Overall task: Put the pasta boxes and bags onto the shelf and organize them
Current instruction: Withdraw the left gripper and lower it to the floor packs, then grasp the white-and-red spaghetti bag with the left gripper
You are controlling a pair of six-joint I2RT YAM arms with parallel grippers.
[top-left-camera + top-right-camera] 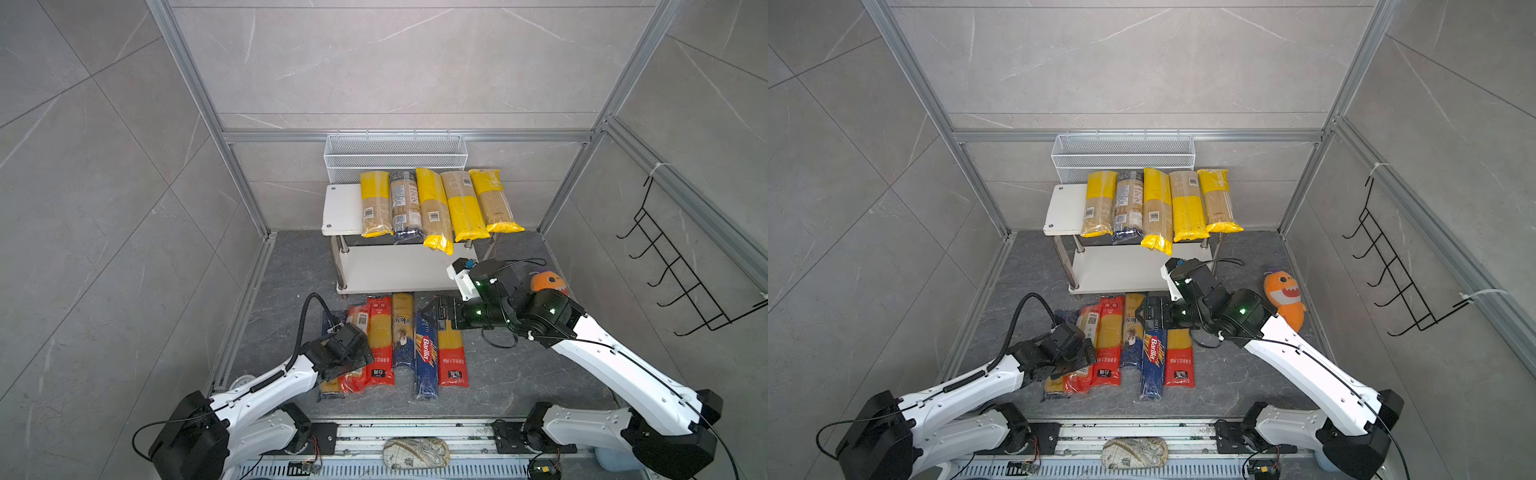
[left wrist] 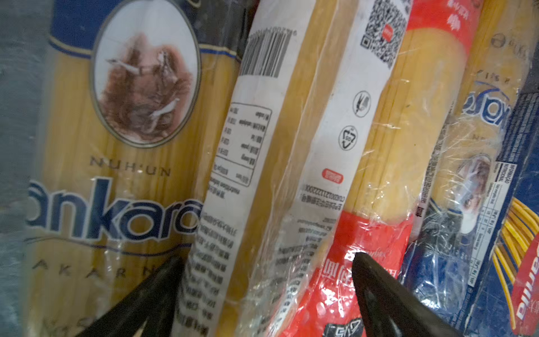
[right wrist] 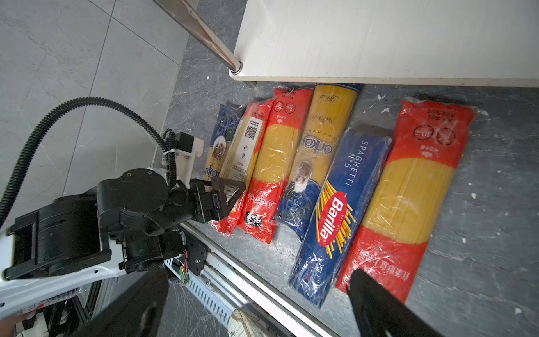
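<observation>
The shelf [image 1: 343, 208] [image 1: 1065, 208] stands at the back with several pasta bags [image 1: 432, 208] side by side on its top board; its lower board [image 1: 395, 270] is bare. Several more packs lie in a row on the floor in front, among them a blue Barilla box [image 1: 426, 353] [image 3: 335, 210] and red-ended bags [image 1: 380, 340]. My left gripper [image 2: 266, 258] is open low over the row's left end, its jaws either side of a white-labelled bag [image 2: 291, 146] next to an Ankara bag [image 2: 116, 146]. My right gripper [image 1: 434, 311] [image 3: 259, 274] hangs open above the Barilla box's far end.
A white wire mesh basket [image 1: 395, 156] sits behind the shelf. A black hook rack [image 1: 673, 266] hangs on the right wall. An orange plush toy [image 1: 1283, 295] lies right of the shelf, behind the right arm. A metal rail [image 1: 415, 432] runs along the front edge.
</observation>
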